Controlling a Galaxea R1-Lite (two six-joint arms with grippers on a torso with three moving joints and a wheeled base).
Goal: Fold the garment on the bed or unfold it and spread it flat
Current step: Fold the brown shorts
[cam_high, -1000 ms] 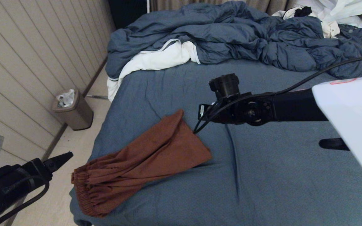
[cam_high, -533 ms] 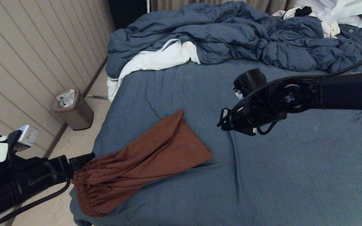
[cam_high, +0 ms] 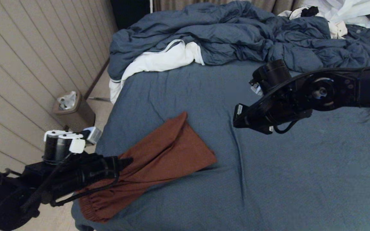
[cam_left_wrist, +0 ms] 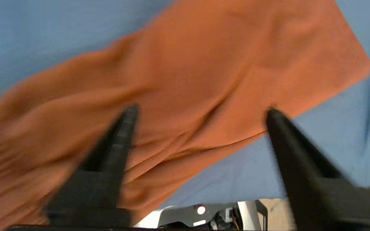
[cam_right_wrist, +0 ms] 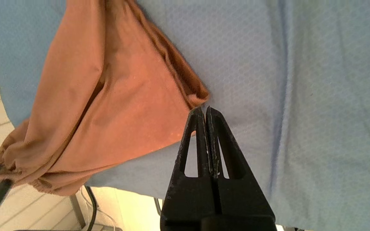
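Observation:
The rust-brown shorts (cam_high: 165, 157) lie folded lengthwise on the bed (cam_high: 268, 179), their gathered waistband (cam_high: 92, 211) at the near left edge and the leg hem pointing toward the middle. My left gripper (cam_high: 125, 160) hovers over the waistband half, open, and in the left wrist view its fingers (cam_left_wrist: 120, 141) straddle the brown cloth (cam_left_wrist: 204, 64) with nothing pinched. My right gripper (cam_right_wrist: 204, 110) is shut and empty, held above the sheet to the right of the shorts (cam_right_wrist: 108, 106), near their hem corner. In the head view the right wrist (cam_high: 268, 112) hides its fingers. Drawstring and logo are hidden.
A rumpled blue duvet (cam_high: 236, 35) with white clothes (cam_high: 159, 61) fills the far end of the bed. More white clothing (cam_high: 342, 12) lies at the far right. A small bin (cam_high: 74, 112) stands on the floor by the panelled wall, left of the bed.
My left gripper has swung in from beside the bed to over the shorts' waistband half. My right arm has pulled back to the right, away from the hem.

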